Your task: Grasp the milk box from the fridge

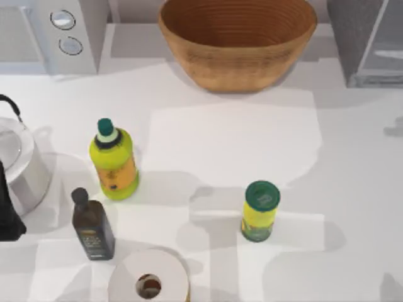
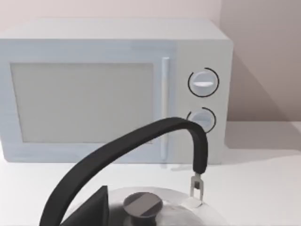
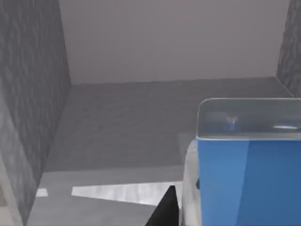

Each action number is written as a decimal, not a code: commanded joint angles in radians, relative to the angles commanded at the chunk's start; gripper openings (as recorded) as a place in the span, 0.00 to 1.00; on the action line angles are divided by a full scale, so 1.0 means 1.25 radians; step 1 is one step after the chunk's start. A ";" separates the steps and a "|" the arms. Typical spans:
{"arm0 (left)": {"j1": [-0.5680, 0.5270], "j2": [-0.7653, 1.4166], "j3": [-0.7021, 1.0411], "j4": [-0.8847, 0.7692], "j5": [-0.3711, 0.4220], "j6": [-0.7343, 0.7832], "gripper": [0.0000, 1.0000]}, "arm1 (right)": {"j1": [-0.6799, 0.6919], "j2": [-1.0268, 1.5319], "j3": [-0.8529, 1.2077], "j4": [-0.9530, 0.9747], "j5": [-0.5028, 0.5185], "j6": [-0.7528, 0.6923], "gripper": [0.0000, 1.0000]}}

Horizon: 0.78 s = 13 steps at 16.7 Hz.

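At the far right corner of the counter (image 1: 352, 189), the fridge (image 1: 359, 38) is seen as a dark-grey box with a pale panel, and the right wrist view looks straight into its grey interior. There the milk box (image 3: 247, 174) is found close before the camera, its bright blue face and pale edge standing on the fridge floor toward one side of the compartment. The reach into the fridge is judged to be well along, since the carton sits very near the right hand (image 3: 164, 209), of which only one dark finger tip is seen just beside the carton; whether that hand is wide, narrow or already closed on the carton cannot be told, so the grasp and the lift out are taken as still to be done. The left arm (image 1: 7, 207) is parked at the counter's left edge by the steel kettle (image 1: 19, 163), its wrist camera facing the light-grey microwave (image 2: 113, 89); its hand's state cannot be told either.
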 joint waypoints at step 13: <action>0.000 0.000 0.000 0.000 0.000 0.000 1.00 | 0.105 -0.977 -0.289 -0.445 0.124 -0.024 0.00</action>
